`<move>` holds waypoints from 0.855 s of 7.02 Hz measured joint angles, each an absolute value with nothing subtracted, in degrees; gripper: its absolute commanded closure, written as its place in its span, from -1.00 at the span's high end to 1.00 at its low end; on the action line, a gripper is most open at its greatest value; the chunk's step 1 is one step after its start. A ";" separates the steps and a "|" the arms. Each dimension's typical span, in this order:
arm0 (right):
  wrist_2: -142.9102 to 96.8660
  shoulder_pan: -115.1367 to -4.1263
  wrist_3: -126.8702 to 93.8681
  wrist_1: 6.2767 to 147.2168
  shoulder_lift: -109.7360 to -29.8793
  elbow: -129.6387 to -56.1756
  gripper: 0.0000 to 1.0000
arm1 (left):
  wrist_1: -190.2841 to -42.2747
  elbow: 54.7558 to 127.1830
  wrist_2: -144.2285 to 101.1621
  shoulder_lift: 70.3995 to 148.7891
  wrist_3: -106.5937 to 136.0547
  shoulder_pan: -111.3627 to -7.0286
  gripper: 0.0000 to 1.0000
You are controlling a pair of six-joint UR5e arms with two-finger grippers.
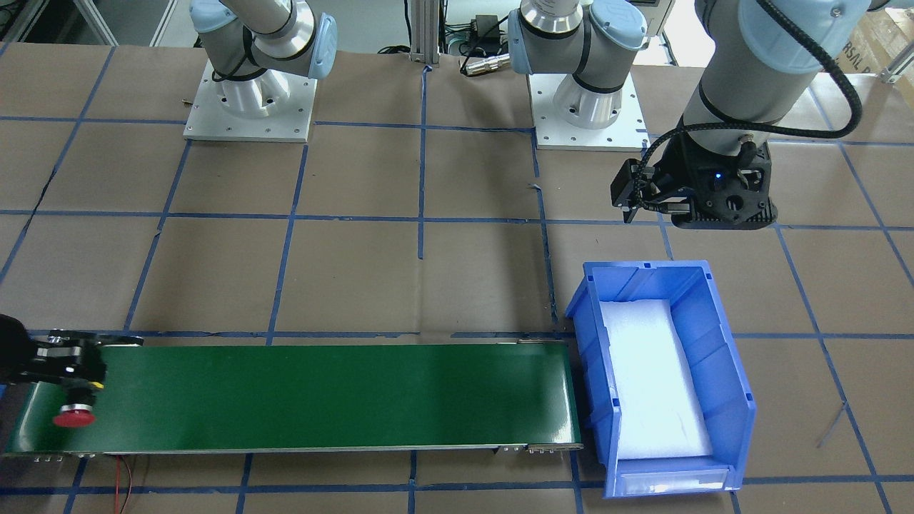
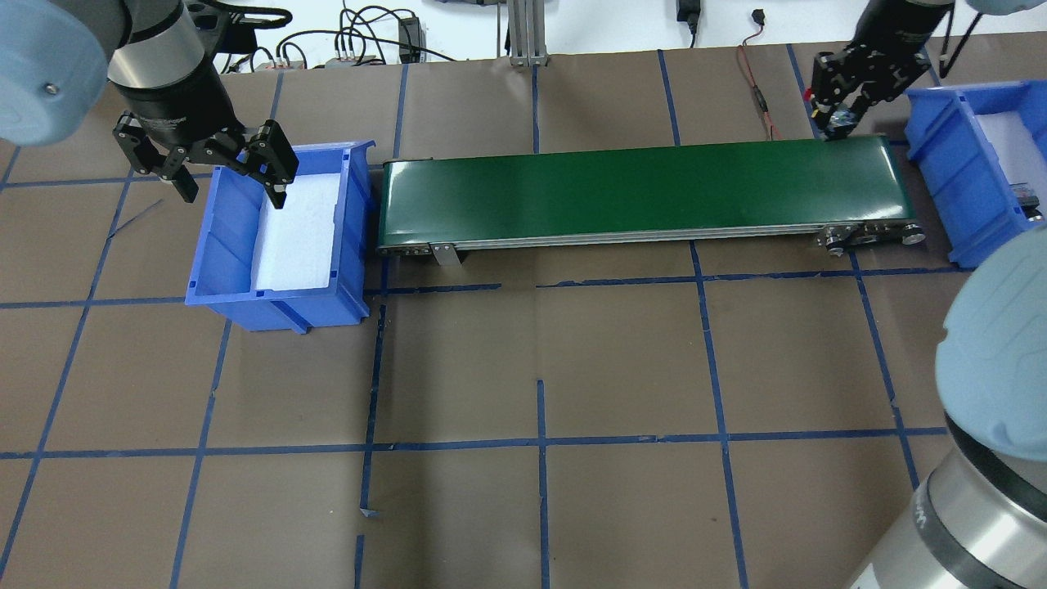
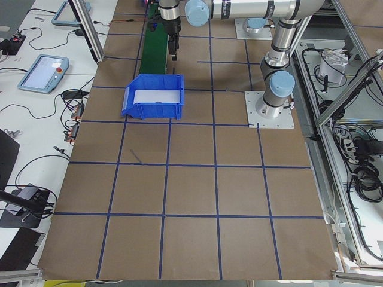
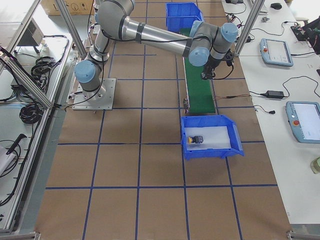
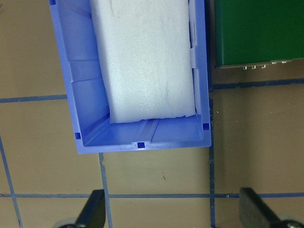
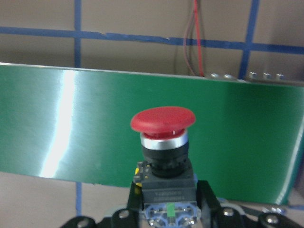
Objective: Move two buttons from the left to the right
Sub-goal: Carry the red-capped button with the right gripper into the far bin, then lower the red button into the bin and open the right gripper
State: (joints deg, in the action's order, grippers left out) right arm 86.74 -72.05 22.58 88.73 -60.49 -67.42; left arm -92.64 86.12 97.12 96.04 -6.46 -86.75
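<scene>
Brown-papered table point(image 2: 532, 368) w/ a blue tape grid. A green belt point(image 2: 638, 192) is running along the far edge, approx midway btw the two far corners. The blue L bin point(image 2: 270, 301) is sitting just off the belt's end twd the far-left corner, w/ white foam point(image 2: 298, 229) lining it. The R bin point(image 4: 212, 151) is sitting at the other end, twd the far-right corner.

L gripper point(image 2: 232, 195) is hanging up in the air by the L bin, fingers spread wide. R gripper point(image 6: 170, 202) is pinching the red button point(image 6: 163, 121) by its black body, cap pointing away from the fingers, over the belt's end nearest the far-right corner. It's not touching the belt. Yellow button point(image 4: 196, 140) is lying on the foam inside the R bin.
</scene>
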 measured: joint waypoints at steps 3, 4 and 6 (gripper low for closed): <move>94.02 -62.49 29.98 86.40 -61.25 -65.30 -0.81 | -92.64 86.06 97.20 95.76 -6.49 -86.76 1.00; 95.89 -61.54 32.24 87.28 -60.53 -64.15 -0.81 | -92.64 86.05 97.12 95.71 -6.48 -86.84 1.00; 96.75 -60.57 33.96 90.48 -57.44 -61.16 -0.81 | -92.58 85.90 96.91 95.49 -6.43 -86.97 1.00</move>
